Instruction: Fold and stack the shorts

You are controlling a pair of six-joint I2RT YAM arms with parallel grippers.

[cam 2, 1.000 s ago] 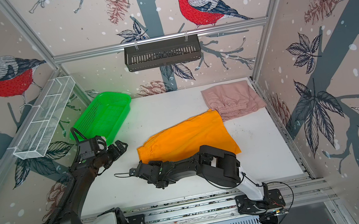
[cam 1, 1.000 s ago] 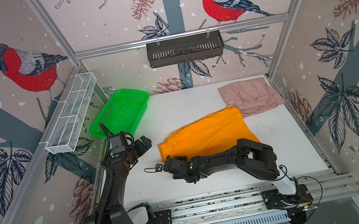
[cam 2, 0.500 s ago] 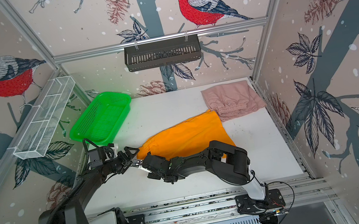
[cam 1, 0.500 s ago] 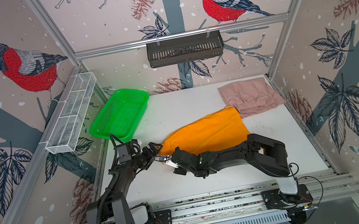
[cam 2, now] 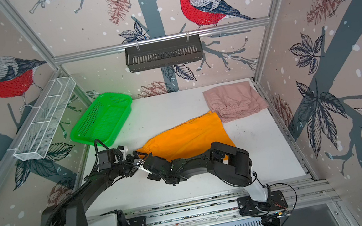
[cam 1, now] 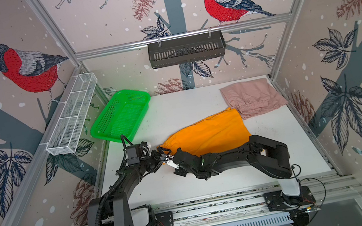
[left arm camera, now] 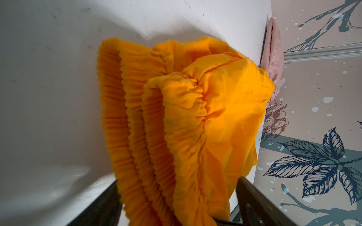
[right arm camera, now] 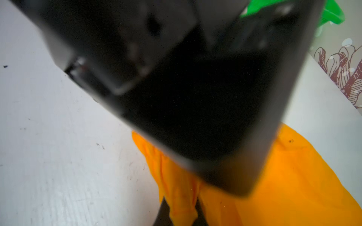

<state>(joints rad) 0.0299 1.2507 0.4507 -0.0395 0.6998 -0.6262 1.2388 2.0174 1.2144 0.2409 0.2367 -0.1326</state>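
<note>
Orange shorts (cam 1: 208, 133): flat on bench (cam 1: 213, 186), right of basket (cam 1: 131, 91); waistband (left arm camera: 148, 127) corner pinched in my right hand (right arm camera: 182, 211) for folding; my left hand (left arm camera: 176, 205) spread around waistband. Pink shorts (cam 1: 253, 98): folded, farther right.

Bright orange shorts (cam 1: 211, 133) blaze at the centre of your white desk (cam 1: 282, 151), with plain dusty pink shorts (cam 1: 255, 95) at 2 o'clock. A vivid green mesh basket (cam 1: 103, 133) glows at 10 o'clock. Your left arm (cam 1: 124, 184) and right arm (cam 1: 270, 153) are black. The wire rack (cam 1: 72, 117) at 9 o'clock is white, the slotted rack (cam 1: 186, 49) at 12 black. The walls (cam 1: 108, 18) show red-breasted grey bullfinches, rust pinecones and navy leaves on white-flecked pale pink.
</note>
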